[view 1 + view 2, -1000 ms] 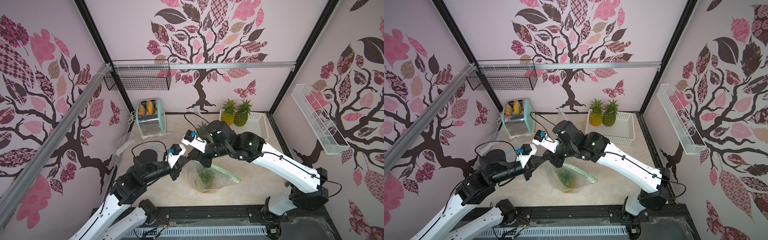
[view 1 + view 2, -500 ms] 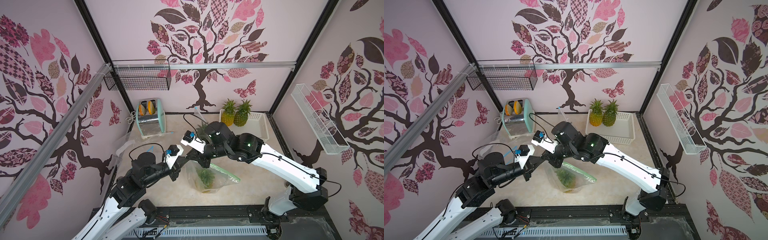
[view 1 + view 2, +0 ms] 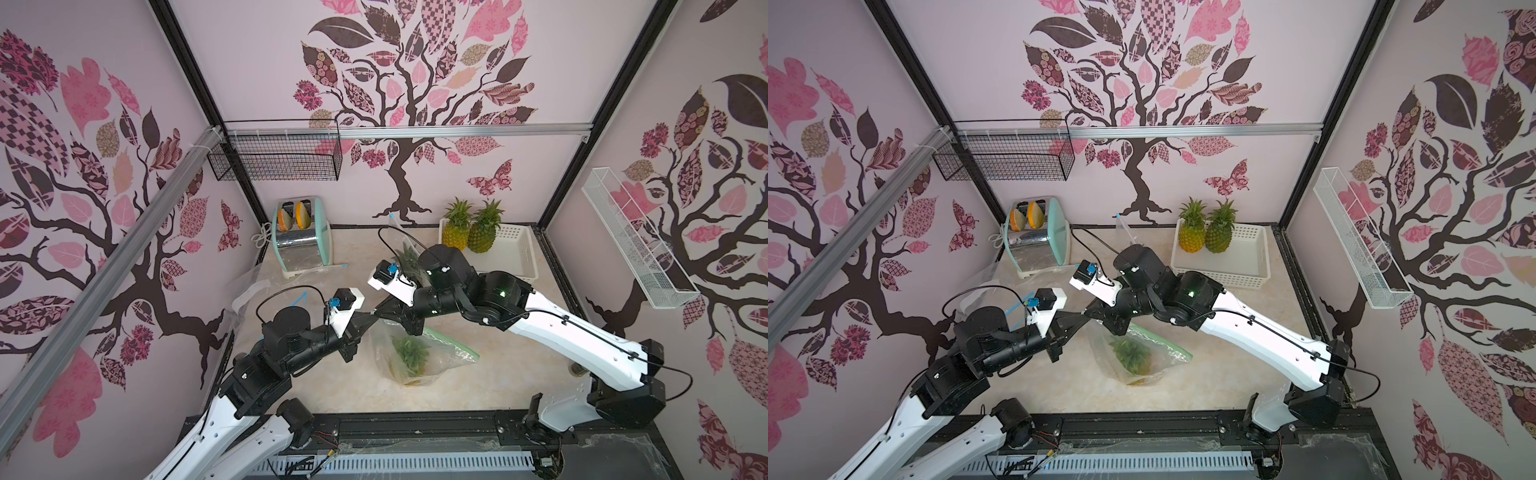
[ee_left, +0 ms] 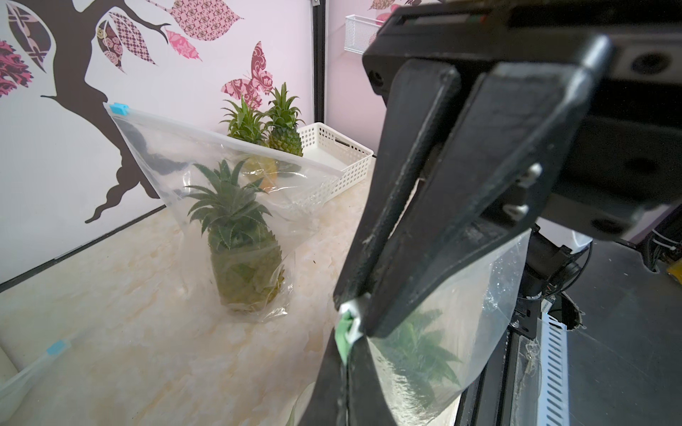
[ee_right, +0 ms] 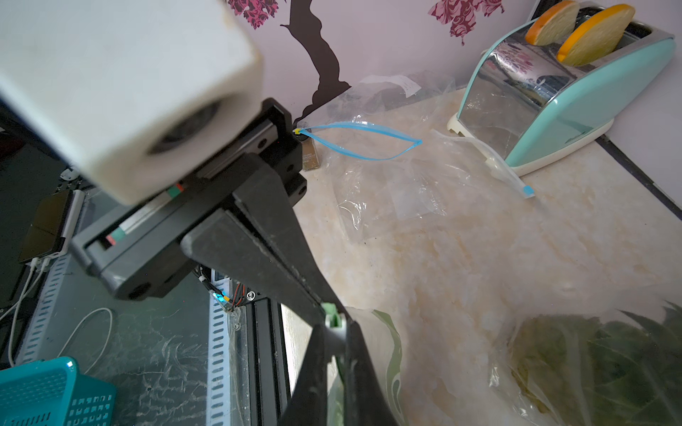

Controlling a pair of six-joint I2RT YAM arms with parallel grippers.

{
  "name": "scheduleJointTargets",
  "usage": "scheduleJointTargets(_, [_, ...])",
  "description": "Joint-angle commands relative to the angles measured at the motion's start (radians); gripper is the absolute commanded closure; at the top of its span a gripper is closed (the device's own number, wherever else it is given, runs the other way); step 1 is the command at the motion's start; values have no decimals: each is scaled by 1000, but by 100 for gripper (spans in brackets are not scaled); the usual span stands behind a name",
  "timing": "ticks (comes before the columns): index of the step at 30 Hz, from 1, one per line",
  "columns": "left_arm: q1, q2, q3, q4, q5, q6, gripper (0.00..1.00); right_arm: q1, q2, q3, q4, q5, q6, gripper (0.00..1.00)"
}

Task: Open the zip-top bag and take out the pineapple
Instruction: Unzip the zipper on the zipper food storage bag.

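A clear zip-top bag point(image 3: 432, 359) point(image 3: 1154, 357) with a green zip stands near the table's front, a pineapple point(image 3: 409, 353) point(image 3: 1130, 352) upright inside. Both grippers meet at its raised top corner. My left gripper point(image 3: 371, 319) point(image 3: 1077, 318) point(image 4: 346, 356) is shut on the green zip end point(image 4: 343, 339). My right gripper point(image 3: 384, 311) point(image 3: 1090, 311) point(image 5: 334, 332) is shut on the white slider point(image 4: 351, 320) point(image 5: 335, 329), tip to tip with the left. The bag's mouth looks closed.
A second bagged pineapple point(image 4: 243, 236) point(image 3: 405, 257) stands further back. Two bare pineapples point(image 3: 473, 232) sit in a white basket point(image 3: 519, 257) at the back right. A teal toaster point(image 3: 301, 237) is at the back left, with empty bags point(image 5: 369, 177) point(image 3: 253, 291) beside it.
Both grippers stay pinched on the bag's top corner. The arms and the bag have barely shifted.
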Motion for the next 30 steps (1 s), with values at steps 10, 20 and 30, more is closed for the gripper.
scheduleJointTargets(10, [13, -82, 1, 83, -151, -40, 100, -54, -94, -68, -115, 64, 15, 100])
scheduleJointTargets(20, [13, -111, -45, 147, -521, -38, 100, -55, -193, -78, -243, 212, 47, 100])
scheduleJointTargets(30, [22, -4, -88, 363, -622, 40, 100, -55, -284, -64, -345, 314, 72, 100])
